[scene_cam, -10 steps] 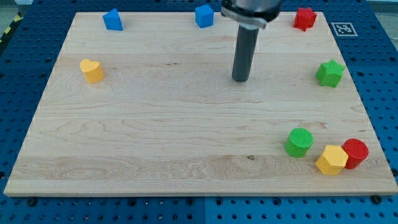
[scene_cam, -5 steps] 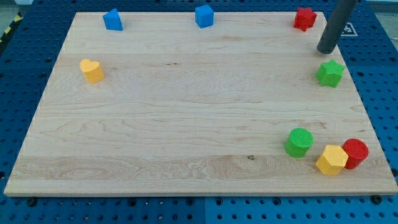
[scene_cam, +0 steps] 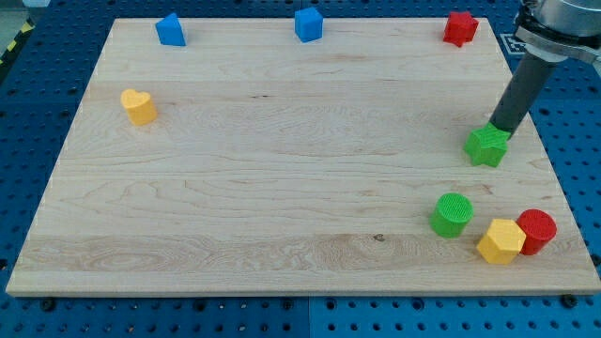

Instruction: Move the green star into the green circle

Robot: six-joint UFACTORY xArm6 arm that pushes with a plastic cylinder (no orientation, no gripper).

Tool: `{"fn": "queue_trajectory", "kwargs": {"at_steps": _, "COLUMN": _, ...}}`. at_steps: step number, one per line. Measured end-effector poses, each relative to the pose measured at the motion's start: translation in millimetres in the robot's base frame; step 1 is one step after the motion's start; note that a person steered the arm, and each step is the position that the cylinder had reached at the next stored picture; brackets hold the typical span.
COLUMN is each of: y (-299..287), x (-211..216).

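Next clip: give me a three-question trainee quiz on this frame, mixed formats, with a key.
1. True or false: my tip touches the green star block from the view's upper right.
2. Which block lies nearest the green round cylinder block? A) yellow heart block B) yellow hexagonal block C) red star-like block
3. How many blue blocks sit along the wooden board's top edge?

Key: 1 true; 2 B; 3 two.

My tip touches the far-right side of the green star, near the worktop's right edge. Nearer lies the green circle, with a yellow hexagon and red circle (these two touching) to its right. The yellow heart sits far left.
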State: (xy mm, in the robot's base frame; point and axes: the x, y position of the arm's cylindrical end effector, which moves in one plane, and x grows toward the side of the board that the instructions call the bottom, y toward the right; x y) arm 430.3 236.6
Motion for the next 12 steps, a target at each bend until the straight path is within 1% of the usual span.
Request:
{"fn": "queue_trajectory", "kwargs": {"at_steps": 1, "y": -22.6, "x": 0.0}}
{"fn": "queue_trajectory", "kwargs": {"at_steps": 2, "y": -26.0, "x": 3.2}}
{"fn": "queue_trajectory", "kwargs": {"at_steps": 5, "y": -26.0, "x": 41.9}}
{"fn": "queue_trajectory", "kwargs": {"at_steps": 7, "y": -31.0, "x": 79.2}}
{"fn": "queue_trajectory", "kwargs": {"at_steps": 8, "y": -31.7, "x": 85.4}}
{"fn": "queue_trajectory", "kwargs": {"at_steps": 9, "y": -48.9, "x": 63.4}}
{"fn": "queue_trajectory", "kwargs": {"at_steps": 10, "y": -69.0, "x": 50.5}}
{"fn": "queue_trajectory", "kwargs": {"at_steps": 11, "y": -69.0, "x": 50.1}}
{"fn": "queue_trajectory", "kwargs": {"at_steps": 12, "y": -92.7, "x": 24.3}}
